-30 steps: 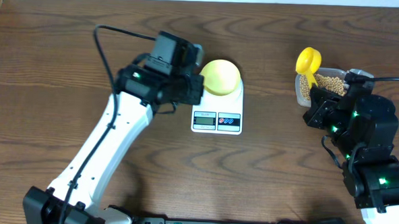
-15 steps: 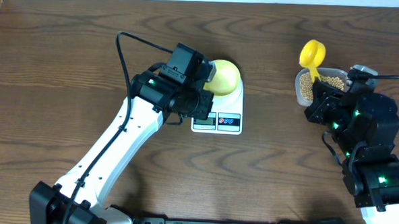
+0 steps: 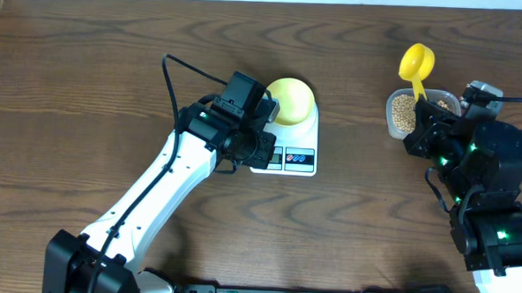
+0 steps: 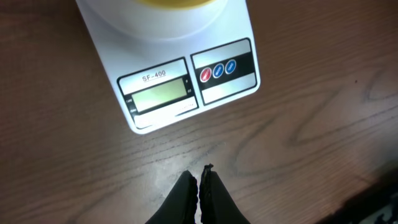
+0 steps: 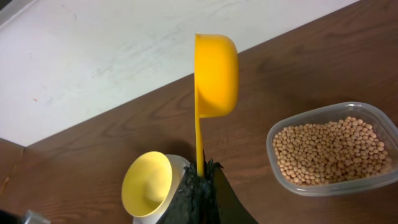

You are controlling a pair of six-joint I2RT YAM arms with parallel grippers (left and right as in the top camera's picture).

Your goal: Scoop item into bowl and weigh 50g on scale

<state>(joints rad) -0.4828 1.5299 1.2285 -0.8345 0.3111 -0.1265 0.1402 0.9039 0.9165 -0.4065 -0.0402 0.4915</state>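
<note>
Left hand (image 4: 200, 179) shifted, closed empty; right hand (image 5: 202, 171) grips scoop (image 5: 216, 71); tub (image 5: 329, 187) holds beans (image 5: 329, 149)

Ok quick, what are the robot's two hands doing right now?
Left gripper: closed, holding nothing, by the scale.
Right gripper: closed on the handle of the yellow scoop.
</note>
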